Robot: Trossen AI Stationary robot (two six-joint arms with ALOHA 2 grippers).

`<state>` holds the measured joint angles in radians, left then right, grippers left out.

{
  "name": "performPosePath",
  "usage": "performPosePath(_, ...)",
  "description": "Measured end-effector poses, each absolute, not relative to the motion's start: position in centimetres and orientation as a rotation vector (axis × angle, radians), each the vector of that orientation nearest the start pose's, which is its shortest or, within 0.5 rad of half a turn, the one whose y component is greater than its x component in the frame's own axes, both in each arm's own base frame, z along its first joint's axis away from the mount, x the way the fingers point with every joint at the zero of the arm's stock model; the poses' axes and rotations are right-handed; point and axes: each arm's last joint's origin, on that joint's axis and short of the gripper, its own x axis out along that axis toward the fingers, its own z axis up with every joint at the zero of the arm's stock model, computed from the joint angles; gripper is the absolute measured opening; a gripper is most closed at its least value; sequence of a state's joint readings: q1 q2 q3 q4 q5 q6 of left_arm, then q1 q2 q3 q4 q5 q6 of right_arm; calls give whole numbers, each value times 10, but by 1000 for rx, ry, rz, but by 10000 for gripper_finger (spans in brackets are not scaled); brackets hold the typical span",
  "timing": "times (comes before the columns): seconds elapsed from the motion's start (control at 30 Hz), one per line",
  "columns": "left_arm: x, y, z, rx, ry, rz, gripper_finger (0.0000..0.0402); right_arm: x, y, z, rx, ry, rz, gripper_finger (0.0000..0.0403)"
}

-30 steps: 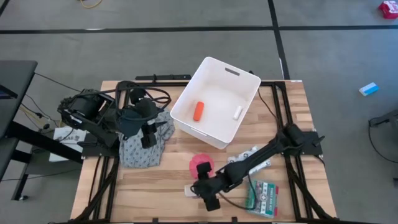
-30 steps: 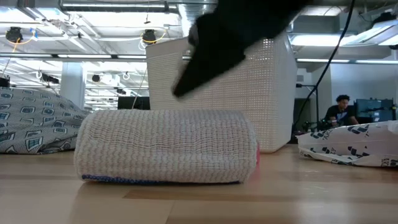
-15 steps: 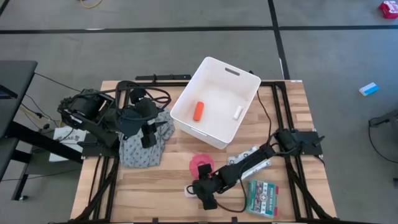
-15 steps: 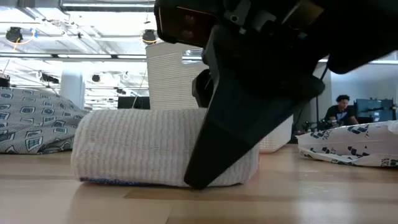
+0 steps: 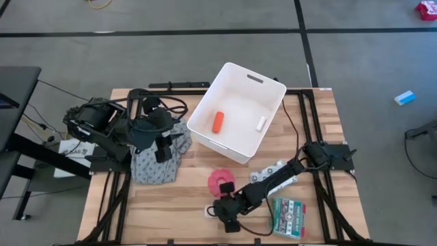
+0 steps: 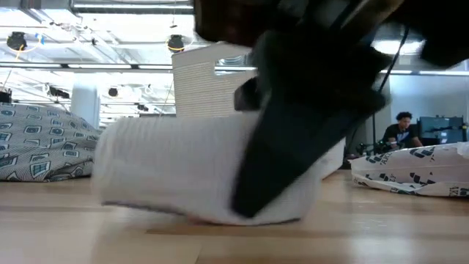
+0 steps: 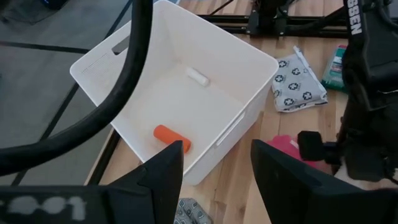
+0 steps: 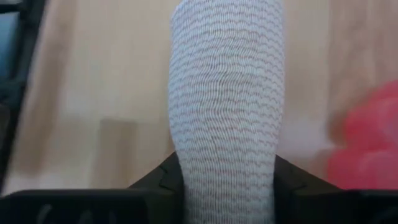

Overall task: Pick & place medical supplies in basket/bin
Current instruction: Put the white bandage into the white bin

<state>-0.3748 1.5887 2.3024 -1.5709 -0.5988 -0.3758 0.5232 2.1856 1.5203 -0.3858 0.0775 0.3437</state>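
A beige gauze roll [image 6: 168, 169] lies on the wooden table near its front edge, and my right gripper [image 5: 225, 213] is shut on it. The roll's left end [image 5: 209, 209] pokes out beside the gripper in the high view. The white bin [image 5: 205, 126] stands at the table's far middle, with an orange cylinder [image 5: 217, 121] and a white tube [image 5: 261, 124] inside it. A pink disc [image 5: 220, 182], a spotted packet [image 5: 273, 169] and a green printed box [image 5: 288, 217] lie near the right arm. My left gripper [image 7: 214, 180] hangs open over the grey patterned cloth [image 5: 156, 164]. My right gripper pinches the gauze roll's round sides [image 8: 186, 165] between its two fingers [image 8: 289, 180], toward the roll's right-hand end. The fingers slant down from above and lie across the roll. The roll sits low at the table top; whether it is clear of the wood I cannot tell.
The pink disc lies just beyond the gauze roll, the green box just to its right. The bin's near wall [image 7: 230, 127] rises between the loose items and the far edge. Black arm frames run along both table sides.
My right gripper has come down over the gauze roll. One finger now stands in front of the roll in the low view. The roll has shifted a little to the right there and shows blurred.
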Motion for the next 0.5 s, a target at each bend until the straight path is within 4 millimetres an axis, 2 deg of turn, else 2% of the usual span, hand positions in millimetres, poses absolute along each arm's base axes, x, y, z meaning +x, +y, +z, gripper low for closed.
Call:
performPosePath(0.13,221,-69,504,46,702,346,178,386,229,152,6,1011,251,119)
performPosePath(0.23,221,-69,504,49,698,354,178,381,232,175,15,943,236,128)
performPosePath(0.37,221,-69,504,50,697,356,178,367,229,212,-14,871,154,127)
performPosePath(0.5,221,-69,504,49,698,355,178,349,214,256,-5,796,23,125)
